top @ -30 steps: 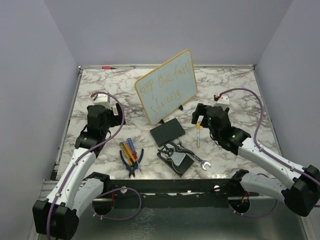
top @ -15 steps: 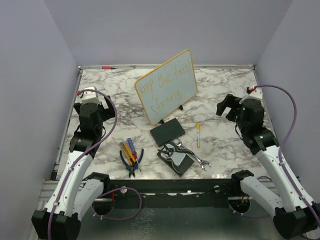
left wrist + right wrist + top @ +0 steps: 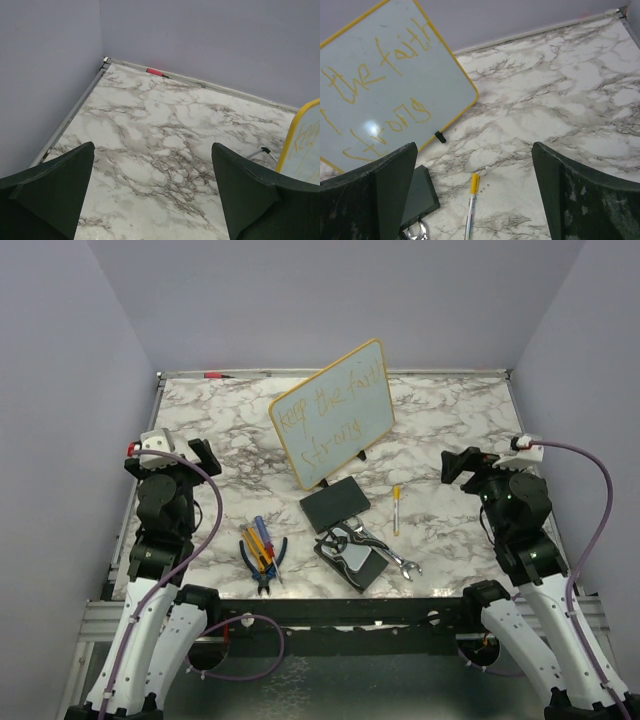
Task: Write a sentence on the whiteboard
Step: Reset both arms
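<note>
The whiteboard [image 3: 335,415] stands tilted on small black feet at the middle back of the marble table. The sentence [image 3: 328,412] runs across it in yellowish-orange handwriting, in two lines. In the right wrist view the whiteboard [image 3: 385,100] fills the upper left, and the sentence [image 3: 380,67] there reads "the faith" over "strong". A yellow-capped marker [image 3: 396,508] lies on the table in front of the board. My right gripper [image 3: 478,465] hangs open, right of the marker [image 3: 471,205], holding nothing. My left gripper [image 3: 167,458] hangs open at the far left, over bare table [image 3: 152,150].
A flat black pad [image 3: 335,503] lies just in front of the board. Pliers and screwdrivers [image 3: 262,552] lie near the front left of centre. A black block with metal tools [image 3: 360,555] and a wrench lies beside them. A red item [image 3: 155,72] rests against the back wall.
Both arms have risen and moved outward. The right gripper left its spot over the marker, which stays lying on the table. Both grippers stay open.
</note>
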Tool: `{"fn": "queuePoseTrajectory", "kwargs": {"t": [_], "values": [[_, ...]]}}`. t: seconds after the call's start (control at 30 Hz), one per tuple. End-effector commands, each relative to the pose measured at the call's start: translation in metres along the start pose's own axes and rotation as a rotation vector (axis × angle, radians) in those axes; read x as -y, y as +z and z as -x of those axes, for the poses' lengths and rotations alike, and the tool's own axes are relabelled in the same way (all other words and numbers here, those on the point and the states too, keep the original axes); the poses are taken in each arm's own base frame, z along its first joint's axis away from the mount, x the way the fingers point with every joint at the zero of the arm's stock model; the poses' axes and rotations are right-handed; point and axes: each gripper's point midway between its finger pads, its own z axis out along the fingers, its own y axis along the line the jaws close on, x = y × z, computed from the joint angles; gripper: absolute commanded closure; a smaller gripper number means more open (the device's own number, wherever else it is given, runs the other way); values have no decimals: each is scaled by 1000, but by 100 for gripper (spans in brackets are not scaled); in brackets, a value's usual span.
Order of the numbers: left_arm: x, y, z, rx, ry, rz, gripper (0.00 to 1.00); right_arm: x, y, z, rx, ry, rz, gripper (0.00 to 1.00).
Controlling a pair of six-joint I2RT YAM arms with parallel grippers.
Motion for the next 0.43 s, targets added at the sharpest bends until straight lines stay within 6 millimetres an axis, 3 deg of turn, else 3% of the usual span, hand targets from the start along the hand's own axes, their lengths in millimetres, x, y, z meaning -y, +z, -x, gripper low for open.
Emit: {"fn": "queuePoseTrajectory", "kwargs": {"t": [0.0, 0.4], "values": [[3, 0, -3, 6, -5, -22, 1, 6, 2, -2, 28, 1, -21, 0], [-1, -1, -2, 7, -9, 0, 1, 9, -5, 6, 55, 1, -33, 0]]}}
